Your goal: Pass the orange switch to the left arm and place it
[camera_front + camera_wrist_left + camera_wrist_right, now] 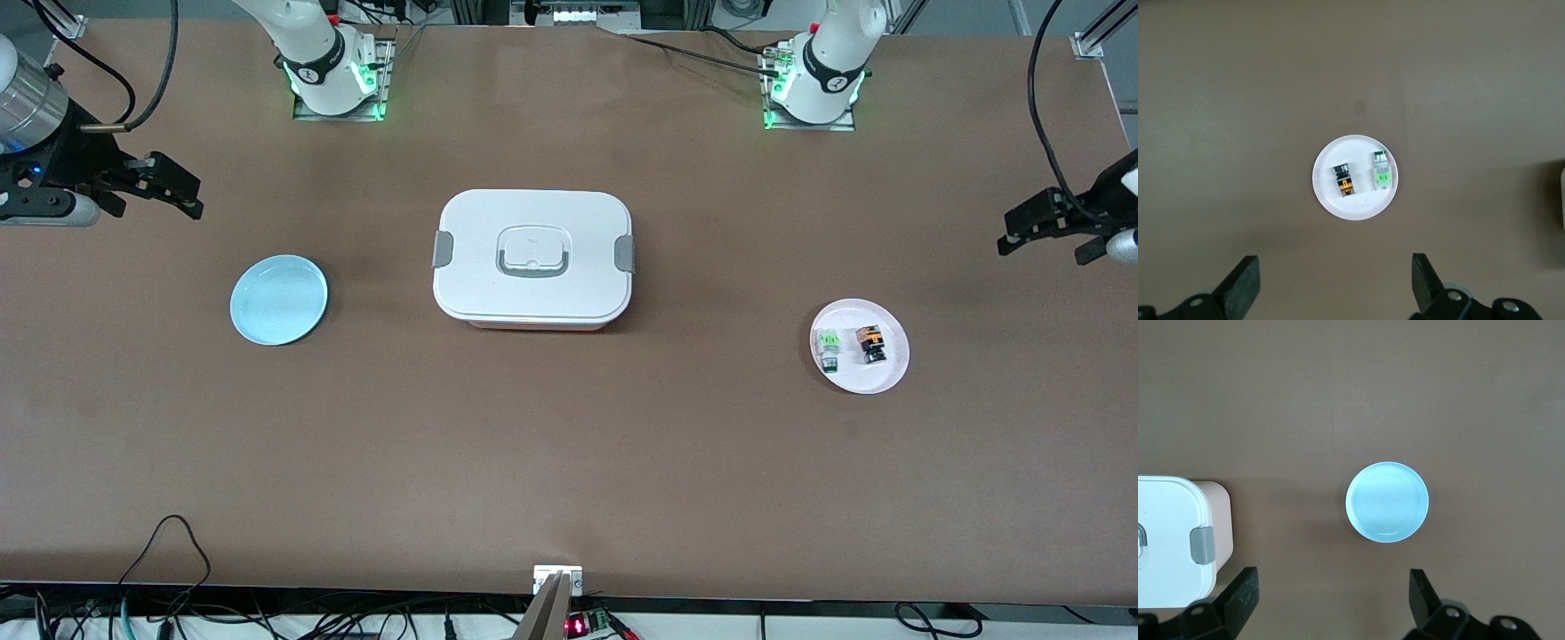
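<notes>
The orange switch [871, 344] lies on a small white plate [892, 372] toward the left arm's end of the table, beside a light-green switch [829, 348]. In the left wrist view the orange switch [1345, 183] lies on the plate [1358, 205]. The white box [532, 259] with grey clips stands at the table's middle. My left gripper [1036, 228] is up in the air at the left arm's end, open and empty [1335, 287]. My right gripper [169, 188] is up in the air at the right arm's end, open and empty [1333, 603].
A light-blue plate [279, 299] lies toward the right arm's end, also in the right wrist view [1387, 501], with the box's corner [1171, 540] beside it. Bare brown table lies between the box and each plate. Cables run along the table's front edge.
</notes>
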